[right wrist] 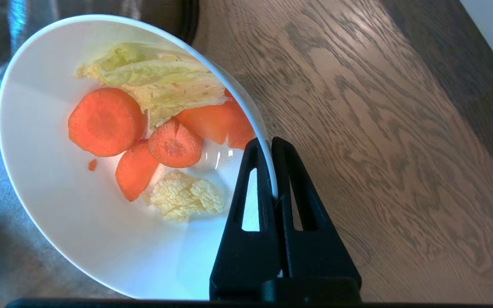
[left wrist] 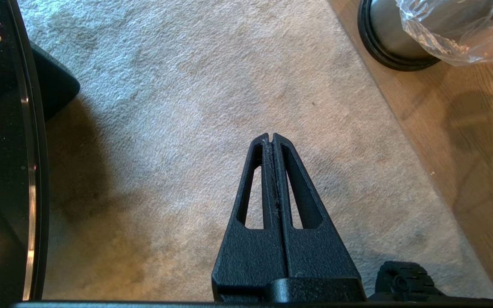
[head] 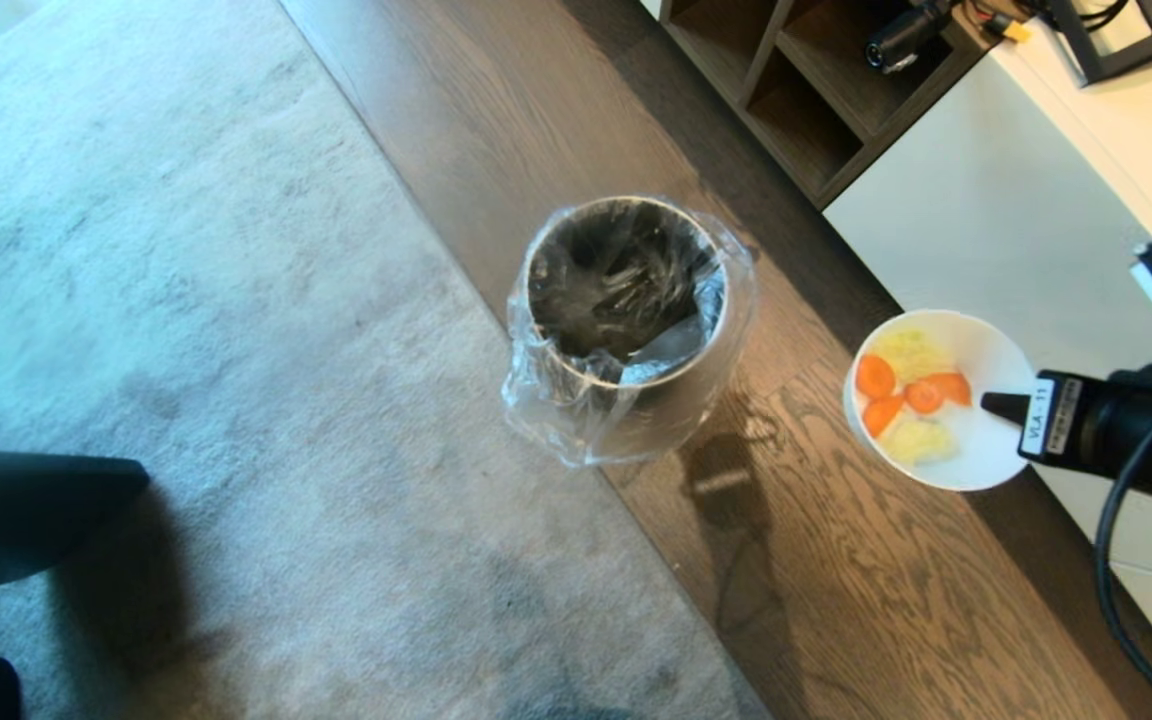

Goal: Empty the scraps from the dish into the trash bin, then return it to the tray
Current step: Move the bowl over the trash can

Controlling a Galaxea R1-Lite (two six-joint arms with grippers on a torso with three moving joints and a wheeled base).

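In the left wrist view we see our left gripper [left wrist: 272, 139] hanging over the grey carpet [head: 186, 300], its jaws pressed together and holding nothing. In the middle of the head view the trash bin [head: 626, 330] stands upright on the wooden floor [head: 836, 560], at the edge of the carpet, with the clear bag [head: 546, 400] folded over its rim. To the right our right gripper [right wrist: 271, 147] pinches the rim of the dish [head: 941, 400], one jaw inside and one outside. The dish is in the air, beside the bin and apart from it, above the floor. The scraps [head: 911, 395], carrot slices and pale leafy bits, lie inside it
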